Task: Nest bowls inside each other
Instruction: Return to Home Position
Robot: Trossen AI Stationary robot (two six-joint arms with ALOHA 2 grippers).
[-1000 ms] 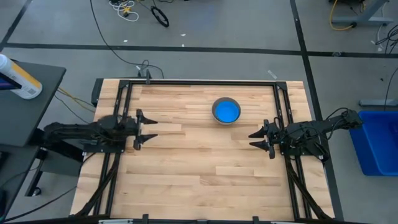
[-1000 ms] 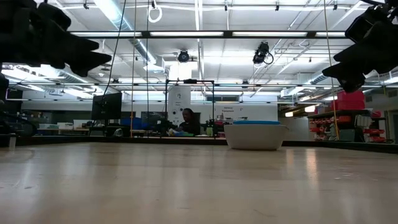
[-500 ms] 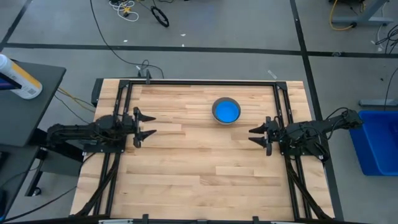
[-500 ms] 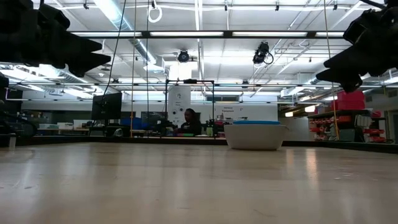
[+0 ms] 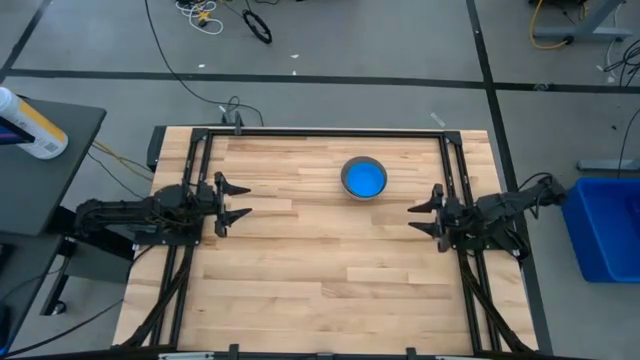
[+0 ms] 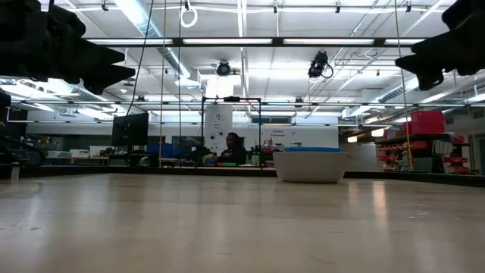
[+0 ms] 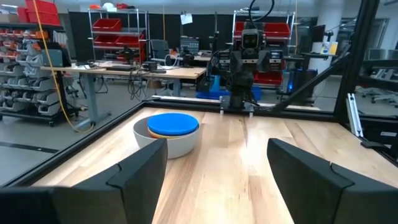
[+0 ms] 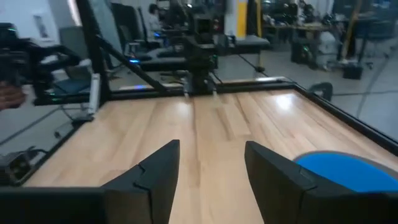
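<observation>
One stack of nested bowls [image 5: 363, 178] stands on its base on the wooden table, right of centre toward the far edge. The outermost bowl is grey [image 7: 166, 144], the light blue bowl [image 7: 173, 122] lies on top, and a yellow rim [image 7: 163, 132] shows between them. The stack also shows in the low view [image 6: 311, 164] and the right wrist view [image 8: 348, 171]. My left gripper [image 5: 243, 200] hovers open at the table's left edge, pointing level across the table. My right gripper [image 5: 420, 214] hovers open at the right edge, nearer than the stack. Nothing sits between either pair of fingers.
A black metal frame [image 5: 330, 132] runs round the tabletop. Bare wood [image 5: 320, 270] fills the middle and the near half. A blue bin [image 5: 605, 225] stands on the floor beyond the right edge. A person sits far off in the room [image 6: 229, 148].
My right gripper has rolled about its own axis and drawn back a little toward the table's right edge, staying open. The bowl stack has kept still.
</observation>
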